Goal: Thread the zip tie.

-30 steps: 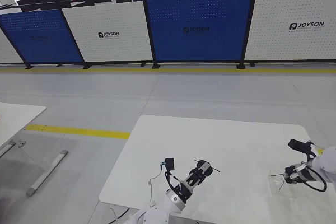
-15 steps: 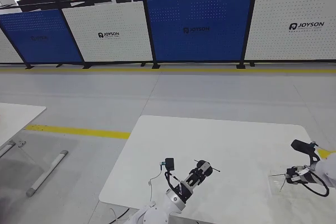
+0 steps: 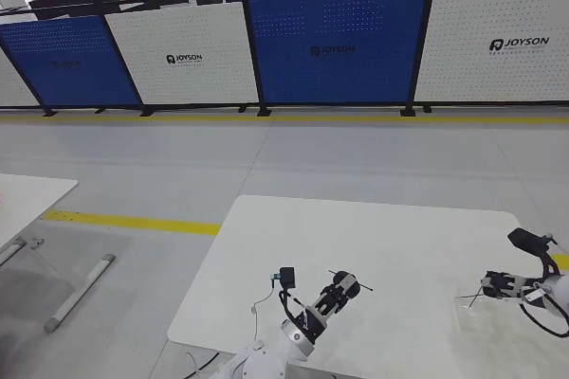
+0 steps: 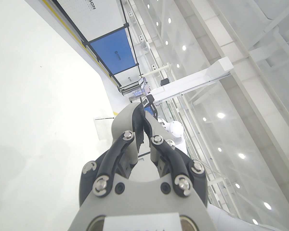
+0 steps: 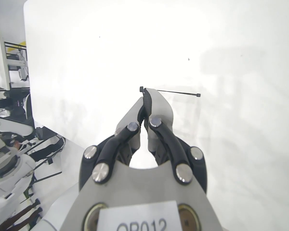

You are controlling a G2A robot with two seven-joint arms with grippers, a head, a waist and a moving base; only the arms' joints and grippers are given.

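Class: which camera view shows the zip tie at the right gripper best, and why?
The right wrist view: the zip tie shows as a short stub with its head at the tip of the right gripper, dark against the white table. The top view shows a tiny line; the left wrist view a thin, distant one.

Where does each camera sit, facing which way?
Top view: above the robot's arms, looking down over the white table towards blue and white partition panels; left pincer, gripping a thin black zip tie, and right pincer show.
Left wrist view: behind the left pincer, facing up across the table to panels and ceiling.
Right wrist view: behind the shut right pincer, facing down at the table and a second black zip tie.
Shared: top and right wrist show this tie.
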